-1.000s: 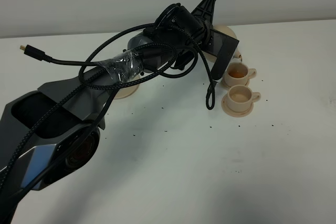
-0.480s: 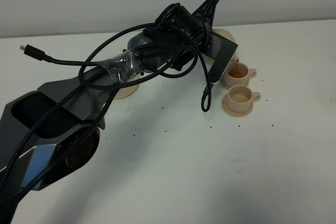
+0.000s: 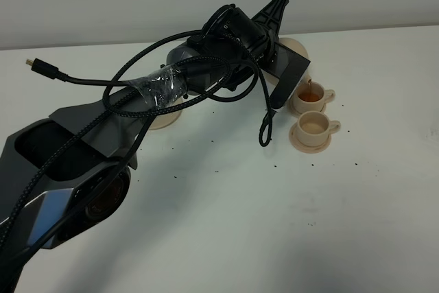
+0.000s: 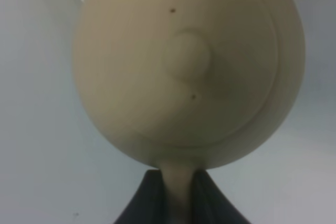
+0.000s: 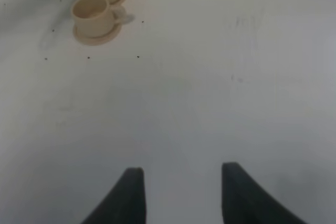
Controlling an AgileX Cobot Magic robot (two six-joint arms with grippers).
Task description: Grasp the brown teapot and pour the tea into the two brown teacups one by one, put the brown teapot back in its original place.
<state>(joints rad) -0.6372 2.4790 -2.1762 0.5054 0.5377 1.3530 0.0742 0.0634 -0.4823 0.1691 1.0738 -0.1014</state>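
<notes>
Nearest the camera, well clear of the far cup [image 3: 312,97], the right gripper [image 5: 181,182] hangs over bare table [image 3: 274,224] with its jaws spread and empty. Just in front of the far cup sits the near cup [image 3: 313,125] on its saucer. Above and just behind the far cup, the left gripper [image 4: 177,179] pinches the teapot [image 4: 189,66] by its handle. The pot is tipped, and what looks like a thin brown stream falls into that cup, though the arm hides the spout. To pour well, hold the tilt steady, centre the spout over the far cup, and level off before the tea nears the brim.
</notes>
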